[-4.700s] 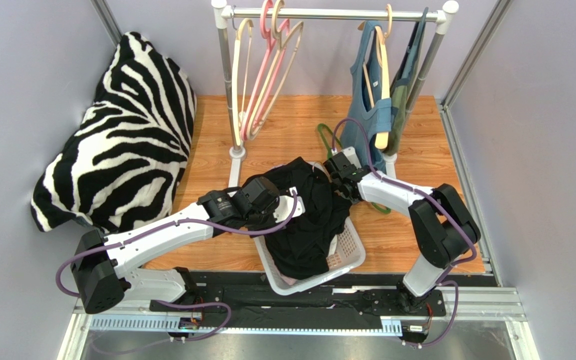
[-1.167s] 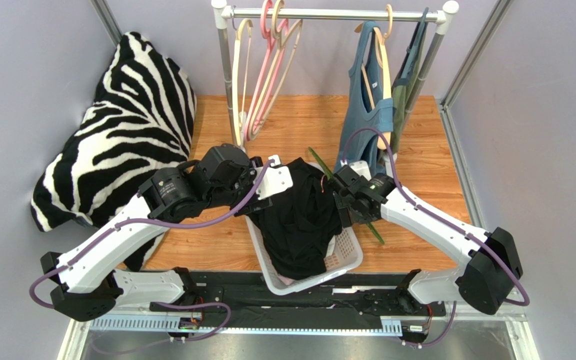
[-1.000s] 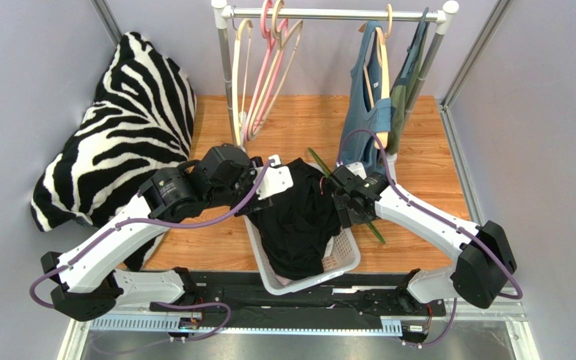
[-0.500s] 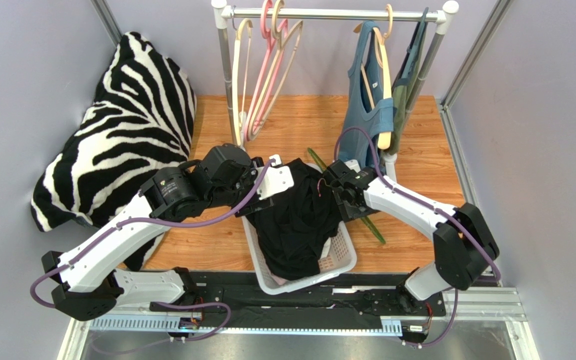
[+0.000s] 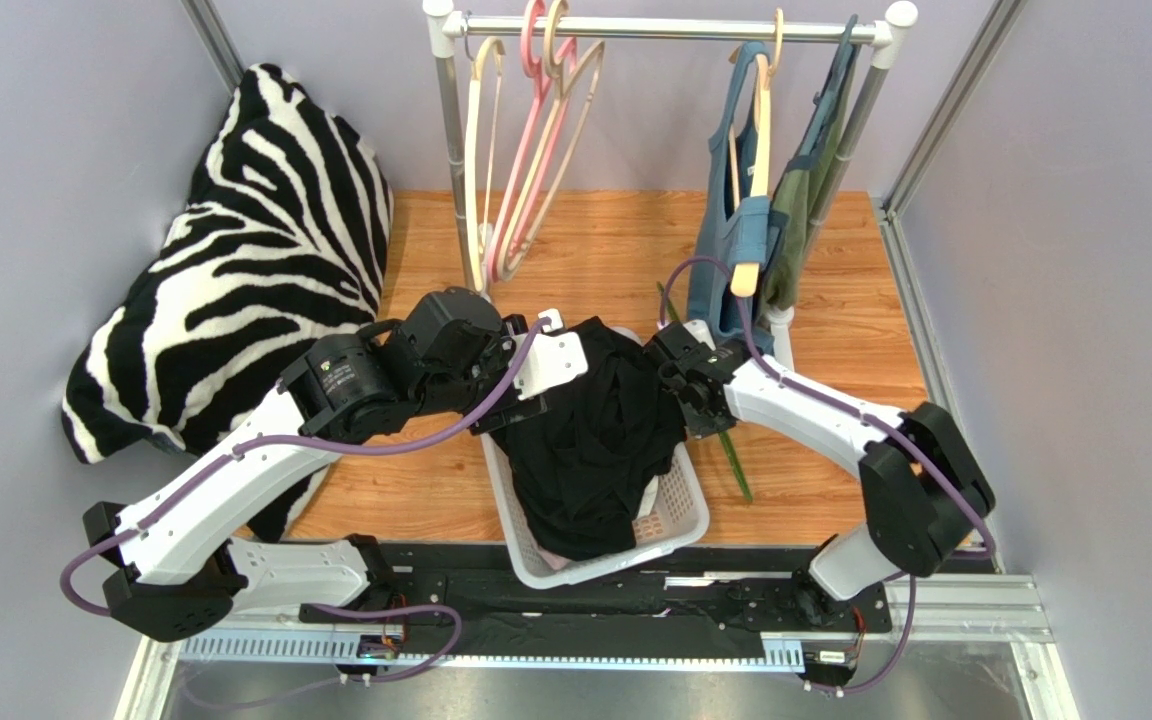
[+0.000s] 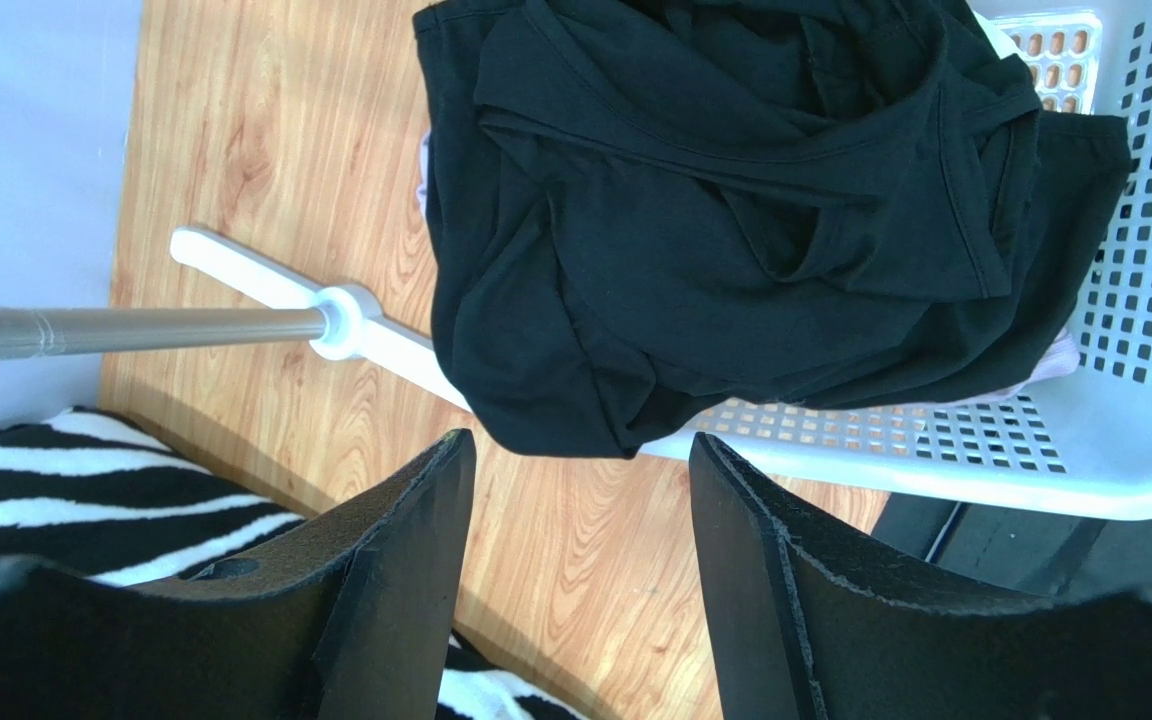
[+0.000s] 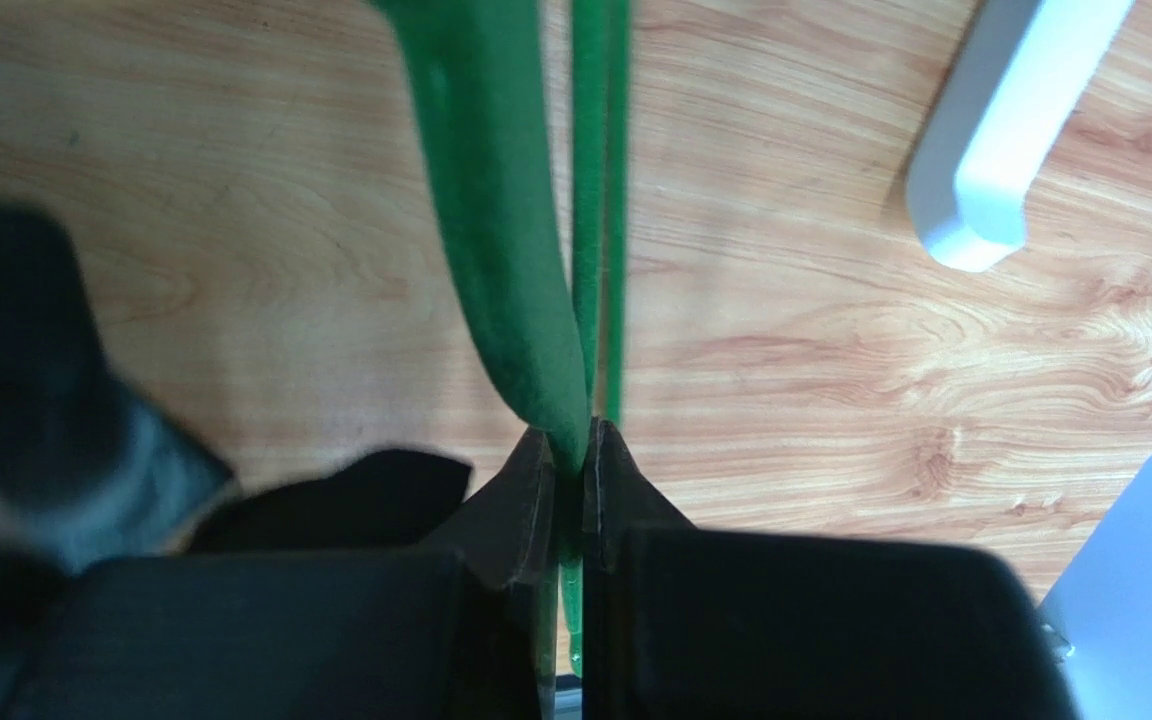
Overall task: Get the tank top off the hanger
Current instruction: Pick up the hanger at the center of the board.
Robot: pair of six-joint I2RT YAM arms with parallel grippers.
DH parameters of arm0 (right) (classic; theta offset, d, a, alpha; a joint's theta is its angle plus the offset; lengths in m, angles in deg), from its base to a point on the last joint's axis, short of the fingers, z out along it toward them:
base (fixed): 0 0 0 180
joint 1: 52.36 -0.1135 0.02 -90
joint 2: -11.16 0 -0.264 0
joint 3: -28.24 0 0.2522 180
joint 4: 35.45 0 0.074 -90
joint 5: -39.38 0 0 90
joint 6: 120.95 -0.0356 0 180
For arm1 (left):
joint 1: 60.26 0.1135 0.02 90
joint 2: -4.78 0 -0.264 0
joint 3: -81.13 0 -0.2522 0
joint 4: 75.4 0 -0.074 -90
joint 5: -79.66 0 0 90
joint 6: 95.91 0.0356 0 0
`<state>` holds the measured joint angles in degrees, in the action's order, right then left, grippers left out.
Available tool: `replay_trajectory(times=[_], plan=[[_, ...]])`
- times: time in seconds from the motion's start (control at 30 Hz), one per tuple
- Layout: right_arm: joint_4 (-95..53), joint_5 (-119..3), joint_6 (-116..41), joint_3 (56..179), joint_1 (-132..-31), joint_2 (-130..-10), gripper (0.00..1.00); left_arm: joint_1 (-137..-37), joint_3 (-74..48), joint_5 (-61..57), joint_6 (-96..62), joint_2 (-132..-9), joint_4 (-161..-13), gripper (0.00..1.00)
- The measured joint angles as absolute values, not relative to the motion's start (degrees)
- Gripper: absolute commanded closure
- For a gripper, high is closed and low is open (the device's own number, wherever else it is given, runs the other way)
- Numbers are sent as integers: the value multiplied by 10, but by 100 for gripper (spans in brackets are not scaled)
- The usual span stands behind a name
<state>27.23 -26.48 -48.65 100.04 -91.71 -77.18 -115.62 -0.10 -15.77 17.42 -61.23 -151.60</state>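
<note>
Right jaws now clamped on hanger (image 7: 515, 225), left jaws parted above tank top (image 6: 717, 225)

Plain lilac-grey walls (image 5: 41, 180) are enclosing a wood-grain tabletop (image 5: 597, 255). A metal garment rail (image 5: 657, 27) is standing at the far edge, and a zebra-print cushion (image 5: 237, 285) is leaning against the left wall. Soft, even light is falling throughout.

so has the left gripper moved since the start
Yes: the left gripper has risen, almost straight up, then held there for the last second.
</note>
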Motion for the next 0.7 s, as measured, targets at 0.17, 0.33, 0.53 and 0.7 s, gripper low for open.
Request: replay_trajectory(times=[0.17, 0.33, 0.53, 0.7], plan=[[268, -265, -484, 992, -922, -703, 100, -1156, -1, -157, 174, -612, -1516, 37], [259, -239, -474, 977, -947, -626, 100, -1156, -1, -155, 174, -612, -1516, 37], [247, -197, -448, 961, -1003, -539, 100, -1156, 0, -153, 174, -616, -1516, 37], [234, -222, -424, 960, -1027, -448, 100, -1156, 19, -150, 176, -624, -1524, 37]])
